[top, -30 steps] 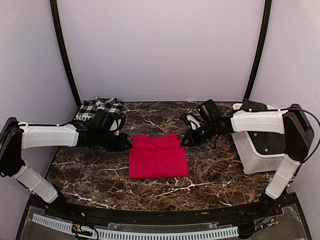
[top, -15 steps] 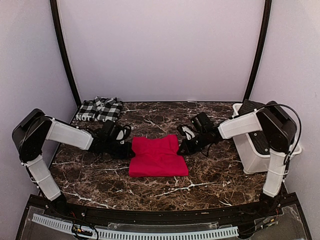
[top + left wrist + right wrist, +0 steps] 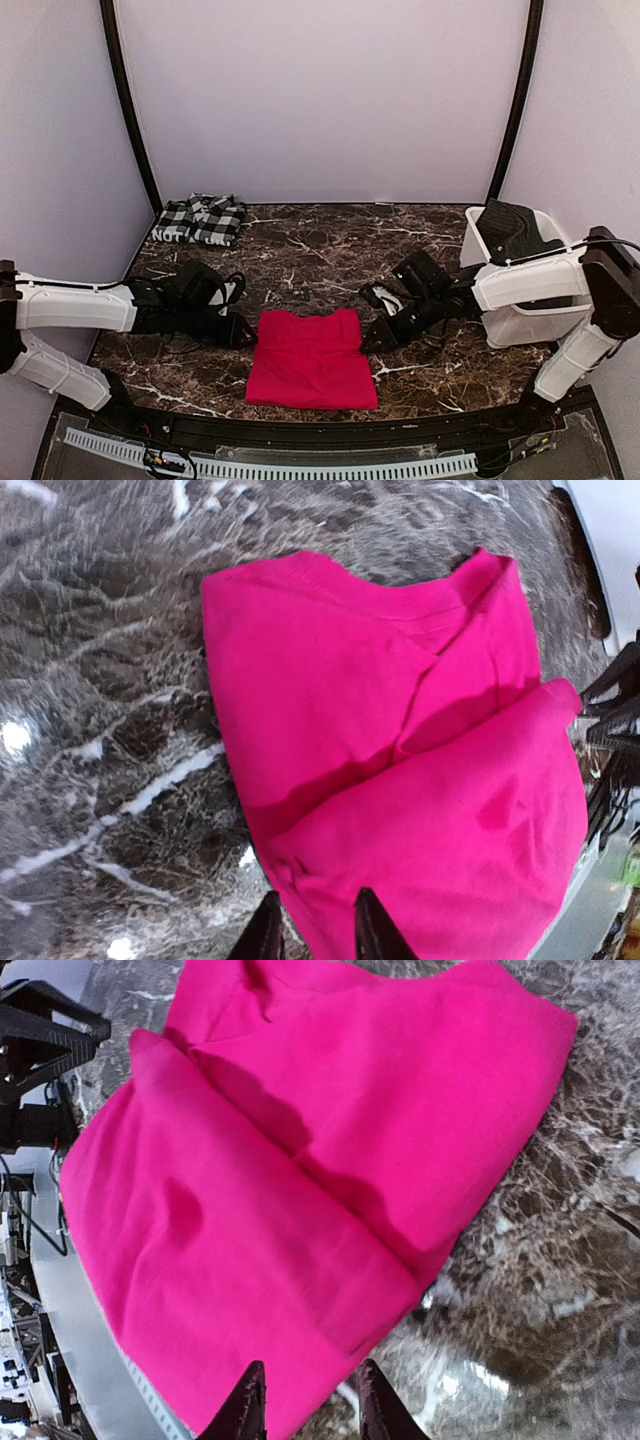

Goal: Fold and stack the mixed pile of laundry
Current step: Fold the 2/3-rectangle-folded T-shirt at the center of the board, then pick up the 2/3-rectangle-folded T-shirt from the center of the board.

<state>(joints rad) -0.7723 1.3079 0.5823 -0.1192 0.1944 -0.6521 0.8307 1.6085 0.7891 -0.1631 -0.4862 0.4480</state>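
The plain red garment (image 3: 312,357) lies folded flat near the table's front middle; it also fills the left wrist view (image 3: 400,740) and the right wrist view (image 3: 300,1160). My left gripper (image 3: 243,333) sits low at its left edge, jaws a little apart, the cloth's edge lying between the fingertips (image 3: 315,925). My right gripper (image 3: 372,340) is at the garment's right edge, jaws likewise parted over the hem (image 3: 305,1405). The black-and-white checked garment (image 3: 200,219) lies folded at the back left corner, away from both grippers.
A white plastic bin (image 3: 530,325) stands at the right, behind my right arm, with dark cloth (image 3: 510,228) in it. The dark marble tabletop (image 3: 320,250) shows between the two garments. The table's front rail (image 3: 300,465) runs just beyond the red garment's near edge.
Both arms have drawn the red garment toward the table's near edge. Both grippers' jaws, shut earlier, now stand slightly apart.
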